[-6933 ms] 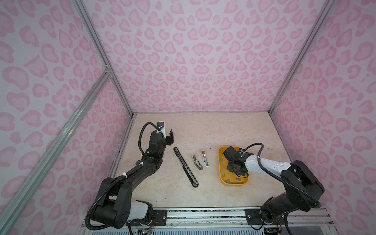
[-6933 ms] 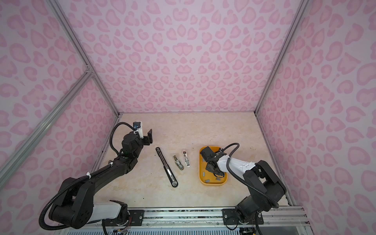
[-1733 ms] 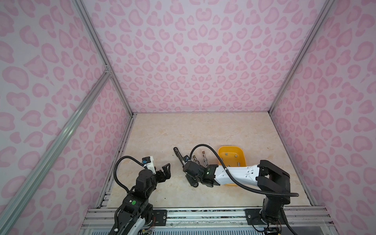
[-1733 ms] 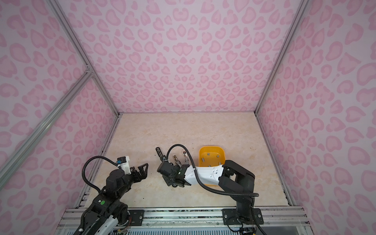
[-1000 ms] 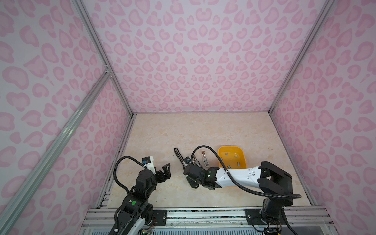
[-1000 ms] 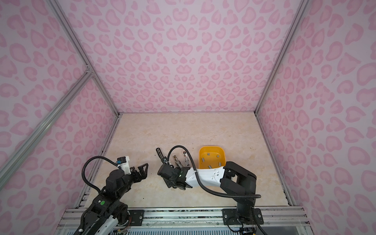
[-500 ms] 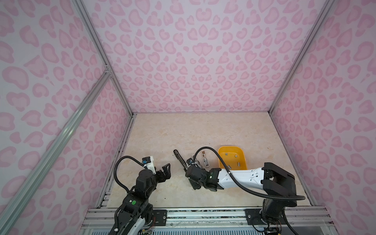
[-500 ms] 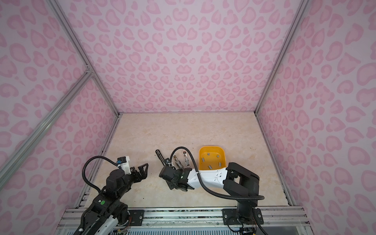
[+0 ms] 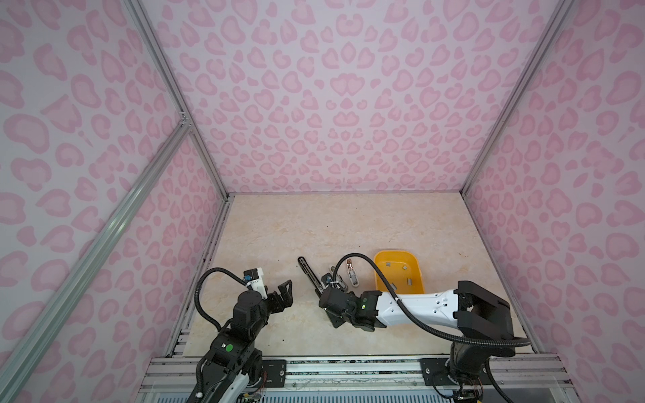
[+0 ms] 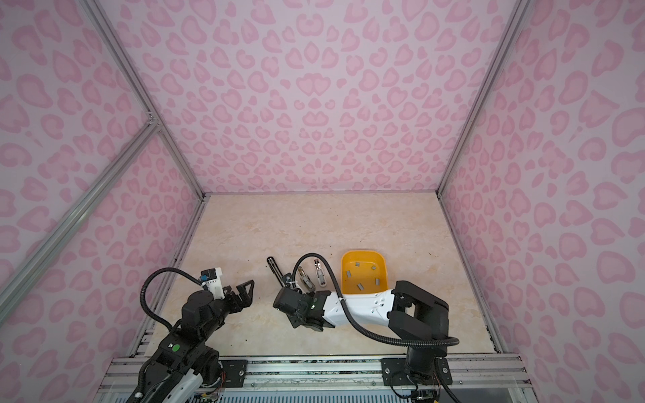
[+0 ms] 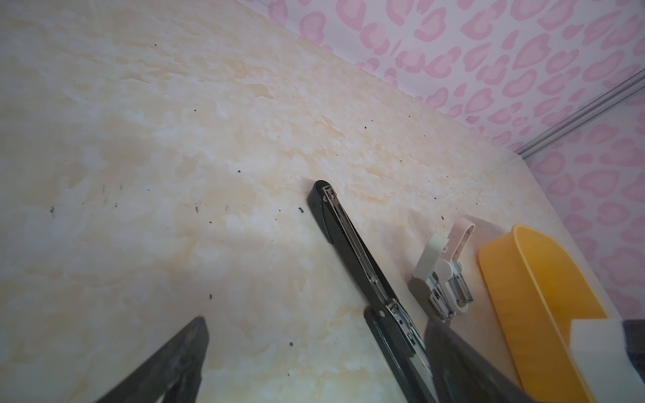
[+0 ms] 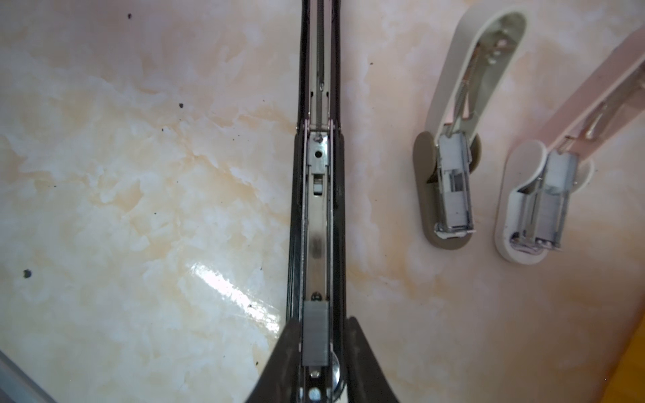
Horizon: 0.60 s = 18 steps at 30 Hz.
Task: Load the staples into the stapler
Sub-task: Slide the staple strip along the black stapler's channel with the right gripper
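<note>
Your right gripper (image 12: 323,328) is hanging low over the long black metal stapler (image 12: 316,167), which is lying opened flat on the beige marbled tabletop (image 12: 139,209). Its jaws are standing slightly parted around a short grey metal staple strip (image 12: 315,340) sitting in the stapler's channel. One finger (image 12: 359,352) is showing a gap beside the strip, so the strip looks released. If you are lifting off crooked, that finger could be catching the strip and tipping it off the rails, or nudging the stapler sideways. Your left gripper (image 9: 283,295) is hovering wide open and empty, well apart. The other staples (image 9: 405,268) are lying in the yellow plastic tray (image 9: 394,252).
</note>
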Each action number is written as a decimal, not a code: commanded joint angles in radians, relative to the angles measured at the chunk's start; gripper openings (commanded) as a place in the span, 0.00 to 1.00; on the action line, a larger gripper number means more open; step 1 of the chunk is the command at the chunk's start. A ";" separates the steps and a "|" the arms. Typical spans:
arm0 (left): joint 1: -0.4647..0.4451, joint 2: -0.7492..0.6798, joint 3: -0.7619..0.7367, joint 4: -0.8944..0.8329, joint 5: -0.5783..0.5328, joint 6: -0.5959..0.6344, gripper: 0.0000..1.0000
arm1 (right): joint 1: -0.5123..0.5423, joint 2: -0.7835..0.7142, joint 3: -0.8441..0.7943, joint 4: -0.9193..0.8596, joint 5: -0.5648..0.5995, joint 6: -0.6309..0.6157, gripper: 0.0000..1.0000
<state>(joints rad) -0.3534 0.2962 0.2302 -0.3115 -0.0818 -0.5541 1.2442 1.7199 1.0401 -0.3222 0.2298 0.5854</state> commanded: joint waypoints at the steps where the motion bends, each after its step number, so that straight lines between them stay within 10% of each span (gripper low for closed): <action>1: 0.002 -0.001 -0.002 0.026 0.003 0.003 0.97 | 0.004 -0.012 -0.013 -0.021 0.019 0.014 0.28; 18: 0.002 -0.014 -0.004 0.022 0.011 0.005 0.98 | -0.020 0.100 0.132 -0.079 0.074 -0.044 0.27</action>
<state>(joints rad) -0.3534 0.2844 0.2302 -0.3119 -0.0750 -0.5507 1.2304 1.8038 1.1683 -0.3756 0.2840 0.5560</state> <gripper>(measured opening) 0.977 0.268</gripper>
